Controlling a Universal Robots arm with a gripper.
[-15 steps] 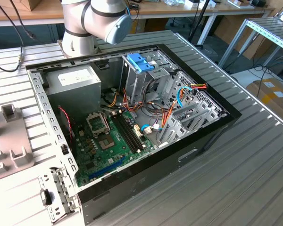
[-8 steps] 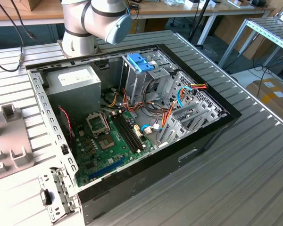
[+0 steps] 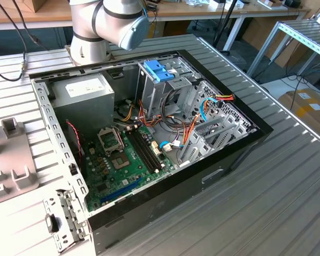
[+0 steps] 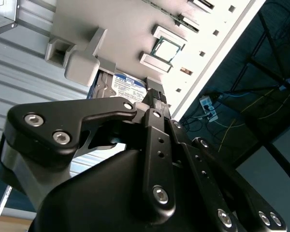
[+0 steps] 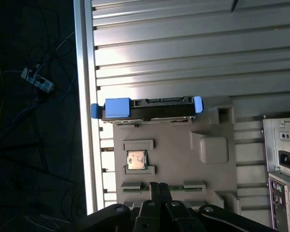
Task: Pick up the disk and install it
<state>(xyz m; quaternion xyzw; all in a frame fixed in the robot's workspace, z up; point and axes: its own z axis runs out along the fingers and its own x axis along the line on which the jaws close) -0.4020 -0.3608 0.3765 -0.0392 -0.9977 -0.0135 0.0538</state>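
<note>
The disk (image 5: pixel 147 109) stands on its edge in a slot at one end of a grey fixture plate (image 5: pixel 174 145); it is a silver drive in a bright blue carrier with a blue tab (image 5: pixel 117 107). In the second wrist view the disk (image 4: pixel 128 84) shows its labelled face behind a grey block. My gripper (image 5: pixel 160 187) hovers well above the plate, apart from the disk, over the plate's middle. Its fingers (image 4: pixel 153 96) are shut together with nothing between them.
A small processor chip (image 5: pixel 137 160) lies in a pocket of the plate. The open computer case (image 3: pixel 240 141) sits mid-table with motherboard (image 3: pixel 122 160), grey power supply (image 3: pixel 82 96), pale blue latch (image 3: pixel 159 70) and drive cage (image 3: pixel 213 128). The table edge (image 5: pixel 84 121) runs close beside the disk.
</note>
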